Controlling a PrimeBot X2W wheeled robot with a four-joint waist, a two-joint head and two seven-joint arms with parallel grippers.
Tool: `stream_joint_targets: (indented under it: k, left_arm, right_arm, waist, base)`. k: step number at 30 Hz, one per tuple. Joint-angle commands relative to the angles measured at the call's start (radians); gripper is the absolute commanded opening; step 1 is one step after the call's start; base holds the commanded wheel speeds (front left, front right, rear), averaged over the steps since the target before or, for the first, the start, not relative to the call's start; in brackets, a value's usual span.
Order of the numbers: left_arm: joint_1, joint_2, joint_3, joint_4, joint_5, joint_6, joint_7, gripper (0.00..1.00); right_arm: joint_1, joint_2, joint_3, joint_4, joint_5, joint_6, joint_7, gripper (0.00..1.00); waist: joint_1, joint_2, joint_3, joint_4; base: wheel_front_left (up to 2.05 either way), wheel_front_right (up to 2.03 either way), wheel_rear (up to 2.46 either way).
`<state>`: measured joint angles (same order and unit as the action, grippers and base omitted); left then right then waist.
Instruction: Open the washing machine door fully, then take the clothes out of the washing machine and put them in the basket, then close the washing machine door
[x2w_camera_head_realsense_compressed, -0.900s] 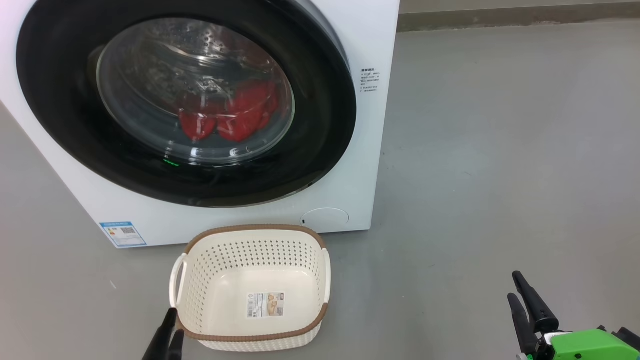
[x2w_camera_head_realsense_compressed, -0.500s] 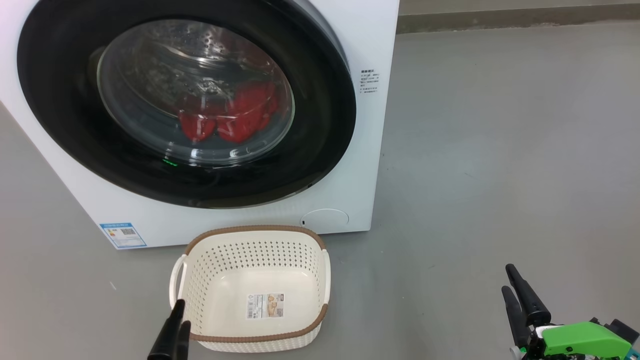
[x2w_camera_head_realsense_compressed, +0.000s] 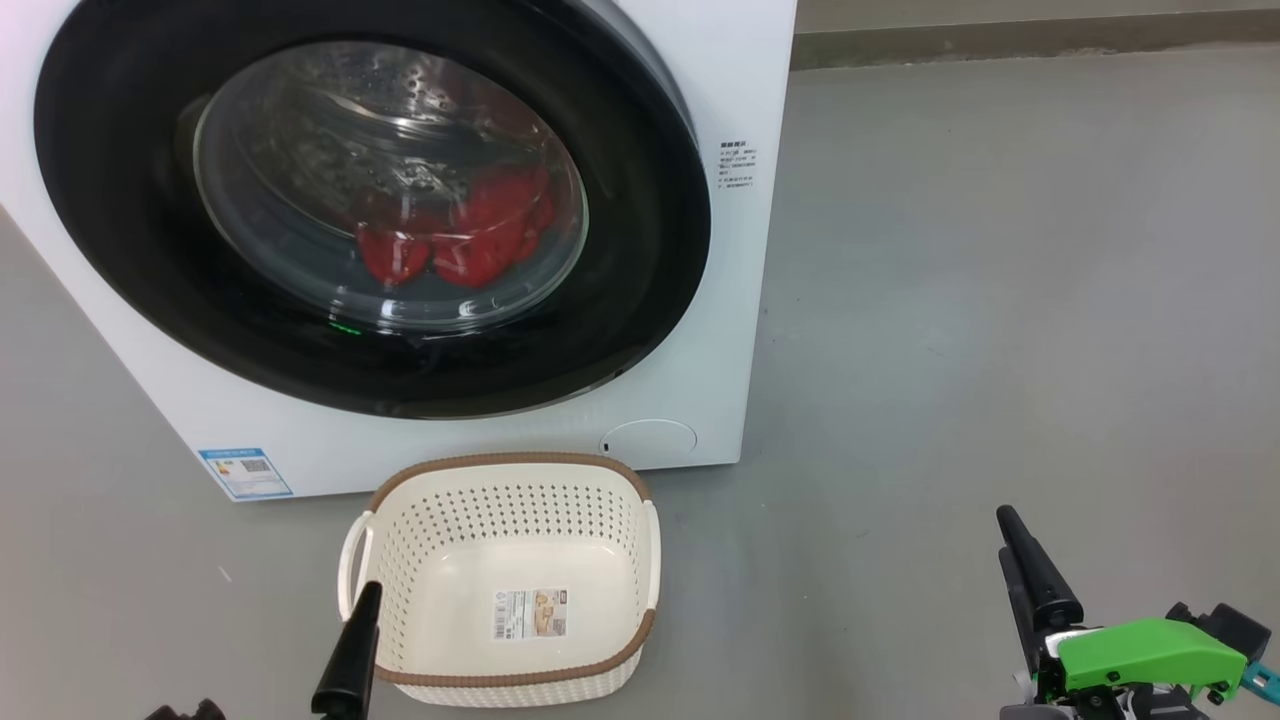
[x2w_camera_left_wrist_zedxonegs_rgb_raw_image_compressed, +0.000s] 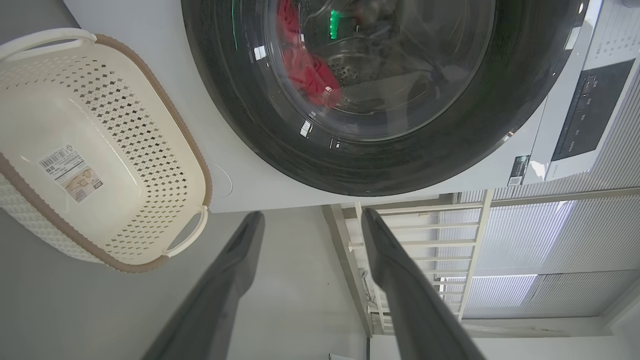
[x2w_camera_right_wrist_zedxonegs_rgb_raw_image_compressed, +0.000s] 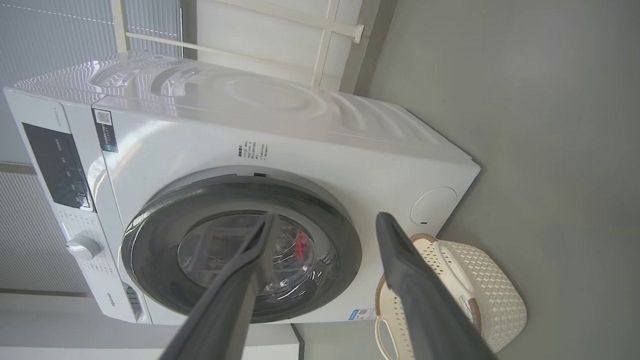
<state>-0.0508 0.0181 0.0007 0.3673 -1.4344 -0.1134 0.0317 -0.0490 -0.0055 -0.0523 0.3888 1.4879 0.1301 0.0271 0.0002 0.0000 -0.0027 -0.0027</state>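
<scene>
Basket (x2w_camera_head_realsense_compressed: 500, 512) broadside to washing machine (x2w_camera_head_realsense_compressed: 420, 450)

Inventory of my rig as I see it.
- left pincer (x2w_camera_left_wrist_zedxonegs_rgb_raw_image_compressed: 312, 214): two long tapering fingers (x2w_camera_left_wrist_zedxonegs_rgb_raw_image_compressed: 225, 285), matte dark grey, smooth, with blunt tips.
- right pincer (x2w_camera_right_wrist_zedxonegs_rgb_raw_image_compressed: 327, 215): a matching pair in the same finish.
- Right wrist: bright green housing (x2w_camera_head_realsense_compressed: 1150, 650), black fittings (x2w_camera_head_realsense_compressed: 1225, 625) behind it, white collar (x2w_camera_head_realsense_compressed: 1048, 640), small teal tab (x2w_camera_head_realsense_compressed: 1262, 680).

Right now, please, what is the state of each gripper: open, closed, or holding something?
Left gripper: open, holding nothing.
Right gripper: open, holding nothing.
</scene>
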Motion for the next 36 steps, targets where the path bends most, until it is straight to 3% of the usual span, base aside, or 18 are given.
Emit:
stream_joint_targets:
  k: [1, 23, 24, 36]
  left_arm:
    - [-0.053, 0.012, 0.002, -0.031, 0.037, 0.004, -0.015, 1.00]
    - [-0.097, 0.016, -0.038, -0.062, 0.322, 0.045, -0.077, 1.00]
    - [-0.112, 0.018, -0.049, -0.076, 0.431, 0.062, -0.104, 1.00]
    - [-0.145, 0.021, -0.061, -0.082, 0.581, 0.085, -0.142, 1.00]
  right_arm:
    - [-0.053, -0.017, 0.011, -0.020, -0.031, 0.000, -0.012, 1.00]
    - [-0.105, -0.023, 0.041, -0.019, -0.297, 0.000, -0.074, 1.00]
    - [-0.126, -0.026, 0.055, -0.025, -0.404, 0.000, -0.100, 1.00]
    - [-0.159, -0.029, 0.074, -0.027, -0.561, 0.000, -0.138, 1.00]
  waist:
    - [-0.0001, 0.0000, -0.001, 0.000]
    - [-0.0001, 0.0000, -0.004, -0.003]
    - [-0.0001, 0.0000, -0.006, -0.003]
    - [-0.0001, 0.0000, -0.002, -0.008]
  base:
    - [0.00, 0.00, 0.00]
    - [0.00, 0.00, 0.00]
    - [0.00, 0.00, 0.00]
    - [0.00, 0.00, 0.00]
